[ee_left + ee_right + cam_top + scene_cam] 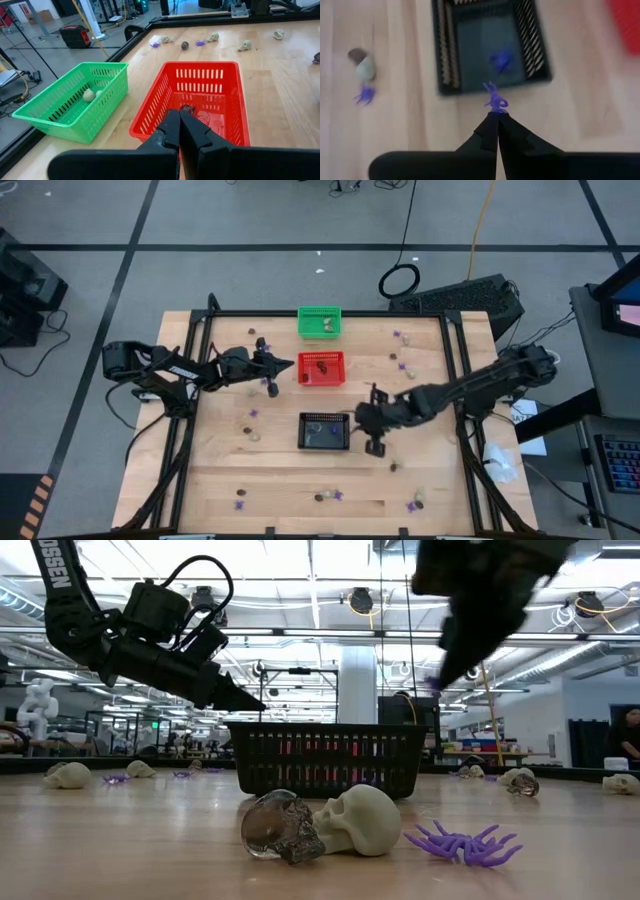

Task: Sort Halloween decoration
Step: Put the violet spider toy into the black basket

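The right gripper hung beside the black basket, its fingers pinched together on a purple spider, while another purple spider already lay inside that basket. The left gripper hovered at the near edge of the red basket with its fingers pressed together and nothing visible between them; the green basket beside it held a cream skull. More skulls and spiders lay scattered over the wooden table, among them a clear skull, a pale skull and a purple spider at its near edge.
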`<state>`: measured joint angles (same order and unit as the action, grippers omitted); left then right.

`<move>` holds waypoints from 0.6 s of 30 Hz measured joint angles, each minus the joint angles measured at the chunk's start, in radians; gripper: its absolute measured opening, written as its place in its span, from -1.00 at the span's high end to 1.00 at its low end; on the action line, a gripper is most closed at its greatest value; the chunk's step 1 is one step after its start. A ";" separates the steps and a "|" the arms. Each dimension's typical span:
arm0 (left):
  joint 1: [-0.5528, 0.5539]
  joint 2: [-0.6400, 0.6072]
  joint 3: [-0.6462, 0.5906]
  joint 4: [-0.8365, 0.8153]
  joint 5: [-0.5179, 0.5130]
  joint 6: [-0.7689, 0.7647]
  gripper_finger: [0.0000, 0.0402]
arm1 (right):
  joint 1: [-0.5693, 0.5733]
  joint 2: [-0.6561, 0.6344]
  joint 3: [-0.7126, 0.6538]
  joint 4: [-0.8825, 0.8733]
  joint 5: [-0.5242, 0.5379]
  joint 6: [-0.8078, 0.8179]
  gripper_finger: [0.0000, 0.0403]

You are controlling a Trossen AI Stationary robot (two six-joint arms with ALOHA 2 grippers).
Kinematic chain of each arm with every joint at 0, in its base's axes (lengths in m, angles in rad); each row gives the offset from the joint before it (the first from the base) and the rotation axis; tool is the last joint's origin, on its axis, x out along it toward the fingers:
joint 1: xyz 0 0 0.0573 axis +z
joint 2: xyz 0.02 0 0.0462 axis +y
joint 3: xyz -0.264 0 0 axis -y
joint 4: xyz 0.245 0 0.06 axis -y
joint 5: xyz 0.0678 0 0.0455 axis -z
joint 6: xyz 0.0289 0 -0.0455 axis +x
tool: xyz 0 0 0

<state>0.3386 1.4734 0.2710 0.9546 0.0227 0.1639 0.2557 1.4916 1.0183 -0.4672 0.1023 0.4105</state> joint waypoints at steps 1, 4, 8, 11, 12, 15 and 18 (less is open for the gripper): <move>0.000 0.000 0.000 0.000 0.000 0.000 1.00 | -0.022 0.013 0.011 0.007 -0.005 -0.029 1.00; 0.000 0.000 0.000 0.000 0.000 0.000 1.00 | -0.076 0.059 0.046 0.019 -0.037 -0.099 1.00; 0.000 0.000 0.000 0.000 0.000 0.000 1.00 | -0.121 0.140 0.112 0.033 -0.102 -0.174 1.00; 0.000 0.000 0.000 -0.001 0.000 0.000 1.00 | -0.142 0.210 0.162 0.019 -0.141 -0.225 1.00; 0.000 0.000 0.000 -0.003 0.000 0.000 1.00 | -0.147 0.234 0.179 0.017 -0.158 -0.241 1.00; 0.000 0.000 0.000 -0.005 0.000 0.000 1.00 | -0.158 0.295 0.235 -0.010 -0.181 -0.274 1.00; 0.000 0.000 0.000 -0.010 0.000 0.000 1.00 | -0.164 0.334 0.288 -0.048 -0.183 -0.280 0.98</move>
<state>0.3386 1.4734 0.2710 0.9446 0.0227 0.1642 0.0922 1.8258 1.3067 -0.5149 -0.0807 0.1305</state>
